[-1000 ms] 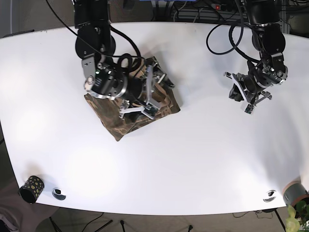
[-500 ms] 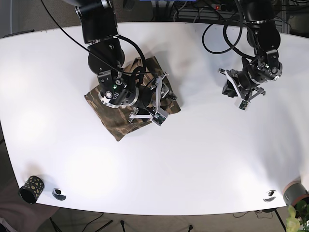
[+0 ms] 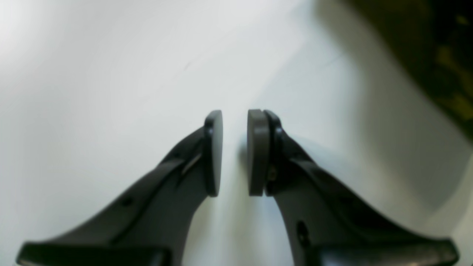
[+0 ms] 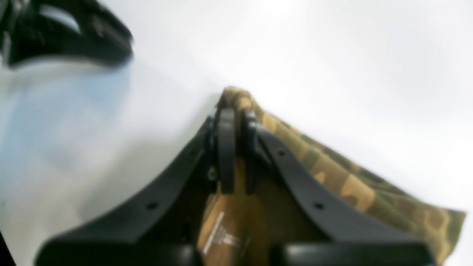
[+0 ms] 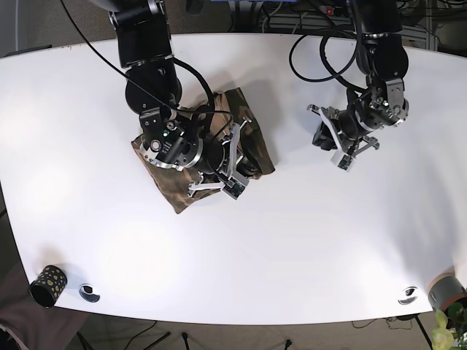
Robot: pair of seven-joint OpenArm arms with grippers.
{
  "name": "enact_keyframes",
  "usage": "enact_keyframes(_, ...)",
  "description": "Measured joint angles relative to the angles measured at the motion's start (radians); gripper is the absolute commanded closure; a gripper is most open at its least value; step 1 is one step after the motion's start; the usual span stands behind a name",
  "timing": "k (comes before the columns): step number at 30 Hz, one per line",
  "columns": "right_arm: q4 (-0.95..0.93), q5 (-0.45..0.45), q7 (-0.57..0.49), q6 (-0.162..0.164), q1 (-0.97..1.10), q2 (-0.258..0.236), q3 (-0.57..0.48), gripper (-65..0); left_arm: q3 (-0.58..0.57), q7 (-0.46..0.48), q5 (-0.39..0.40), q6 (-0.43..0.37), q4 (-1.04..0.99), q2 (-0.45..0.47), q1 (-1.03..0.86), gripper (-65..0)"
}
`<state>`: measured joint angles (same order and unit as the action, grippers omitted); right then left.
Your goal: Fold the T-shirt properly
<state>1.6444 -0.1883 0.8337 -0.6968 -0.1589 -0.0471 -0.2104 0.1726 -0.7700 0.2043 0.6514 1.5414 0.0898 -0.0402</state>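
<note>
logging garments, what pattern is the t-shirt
Camouflage in brown, tan and olive green on the T-shirt, clearest in the right wrist view.

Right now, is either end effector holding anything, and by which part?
The right end effector pinches the camouflage T-shirt at a folded corner. The left end effector holds nothing, jaws slightly apart.
</note>
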Motion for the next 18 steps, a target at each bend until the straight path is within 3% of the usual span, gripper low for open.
enact_keyframes(7,0.031,0.002,0.064,-0.003,-0.046,0.027,0.000,0.0,-0.050,0.002,0.005,-0.002,0.000,0.000,0.013,-10.8)
enact_keyframes(18,-0.198,0.001,-0.020,0.001,-0.153,0.068,-0.001,0.0,-0.119,0.001,0.007,-0.003,0.000,-0.002,0.005,-10.8)
